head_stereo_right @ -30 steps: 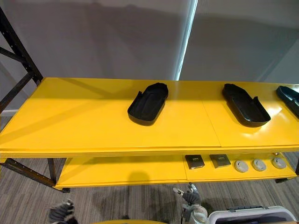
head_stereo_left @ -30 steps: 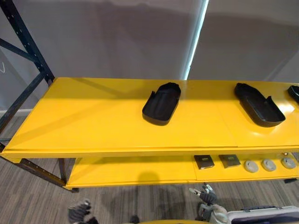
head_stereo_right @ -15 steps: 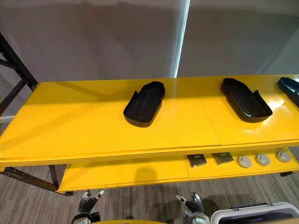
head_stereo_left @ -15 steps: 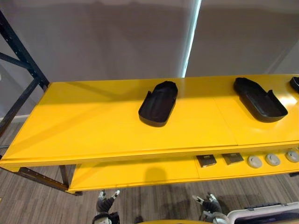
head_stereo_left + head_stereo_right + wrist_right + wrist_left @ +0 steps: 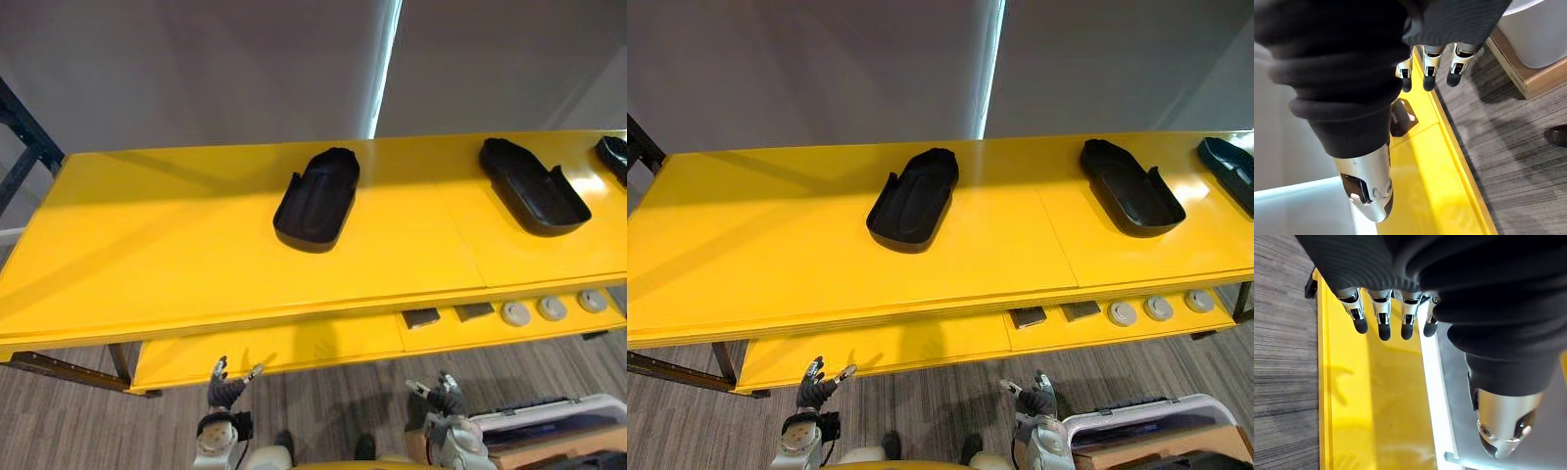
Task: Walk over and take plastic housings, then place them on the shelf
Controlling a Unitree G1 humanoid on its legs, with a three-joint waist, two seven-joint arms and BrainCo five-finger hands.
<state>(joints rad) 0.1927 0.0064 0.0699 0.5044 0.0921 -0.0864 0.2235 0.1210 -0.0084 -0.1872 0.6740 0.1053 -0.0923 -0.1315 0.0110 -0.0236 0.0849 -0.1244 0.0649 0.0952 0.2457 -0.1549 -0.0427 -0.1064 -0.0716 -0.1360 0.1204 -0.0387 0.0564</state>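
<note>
Left hand and right hand hang uncurled and empty before the yellow shelf bearing seemingly three black housings.

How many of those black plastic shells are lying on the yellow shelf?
3, all on the top shelf: the middle housing, the right housing, and the far-right housing, cut off by the view's edge. More may lie beyond it.
</note>
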